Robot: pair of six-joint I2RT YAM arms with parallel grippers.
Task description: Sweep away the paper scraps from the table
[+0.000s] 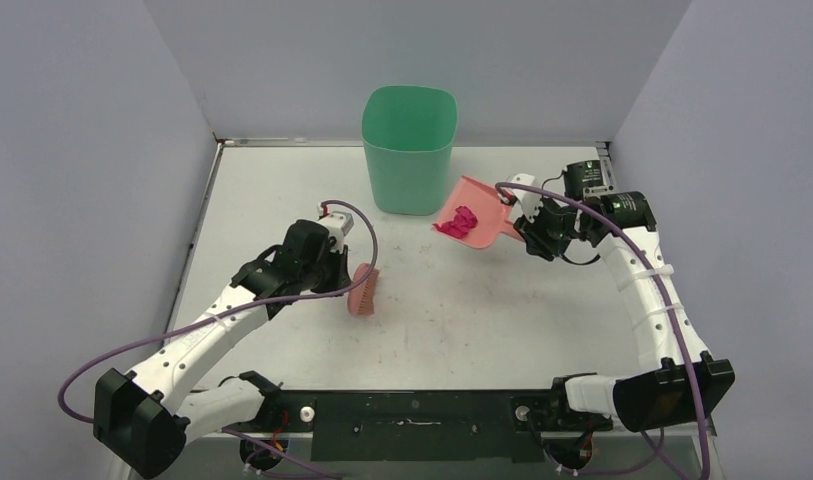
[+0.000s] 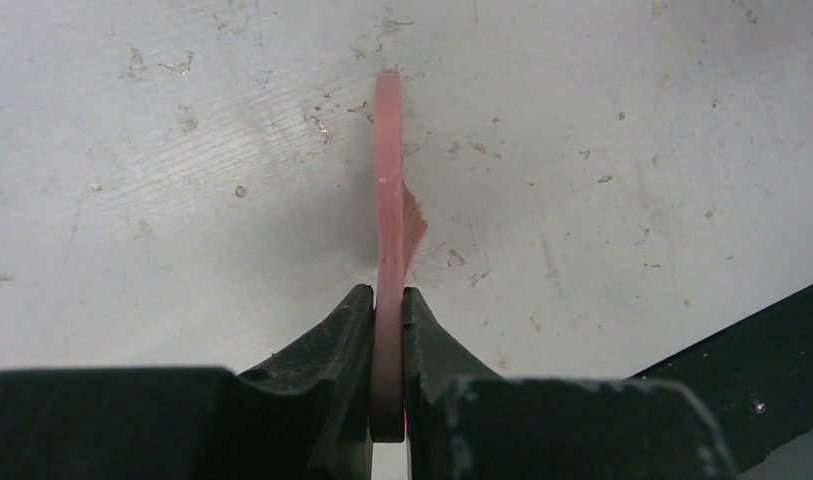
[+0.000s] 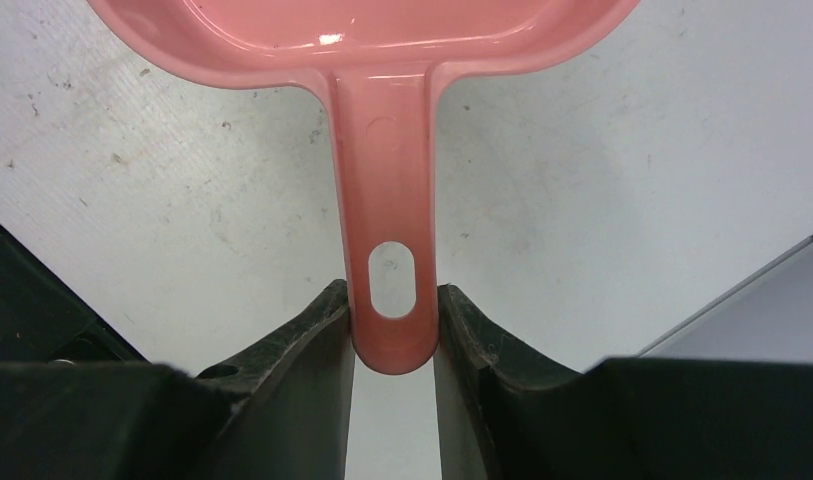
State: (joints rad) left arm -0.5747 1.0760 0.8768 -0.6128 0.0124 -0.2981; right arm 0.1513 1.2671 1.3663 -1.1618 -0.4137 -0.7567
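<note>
Only the top cam showed the paper scraps (image 1: 458, 222): a magenta clump lying in the pink dustpan (image 1: 479, 200), just R of the green bin (image 1: 409, 150). R wrist cam showed only the back of the pan's tray and the handle, w/ the right gripper (image 3: 392, 325) clamped on its end by the hanging hole. L wrist cam showed the left gripper (image 2: 387, 320) pinched tight on the pink hand brush (image 2: 387, 180), seen edge-on. The brush was held up over the table (image 1: 462, 330), w/ open white surface around it, well off the edges.
</note>
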